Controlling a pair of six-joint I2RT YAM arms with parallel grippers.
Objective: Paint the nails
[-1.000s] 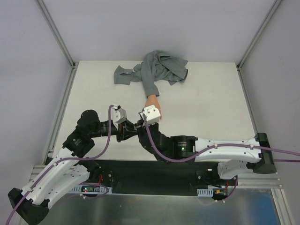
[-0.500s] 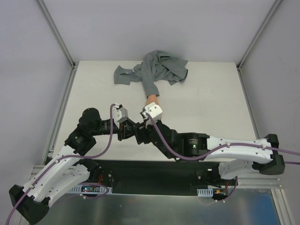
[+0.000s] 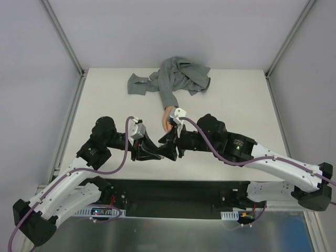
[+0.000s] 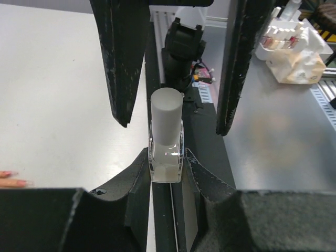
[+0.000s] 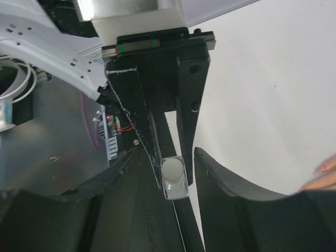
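Observation:
My left gripper is shut on the glass body of a small clear bottle with a white cap, and holds it near the table's front edge. My right gripper is open; its fingers stand either side of the cap without touching it. From the right wrist the bottle shows end-on. In the top view both grippers meet, left and right. The peach mannequin hand lies just beyond them, in a grey sleeve. Its pink-tinted fingertip nails show at frame edges.
The grey sleeve runs back into a crumpled grey garment at the table's far edge. The black base strip and metal frame lie along the near edge. White walls with metal rails bound the table on both sides.
My right gripper has turned and risen a little, facing the left gripper, its fingers now round the bottle's cap. The left gripper has shifted slightly right.

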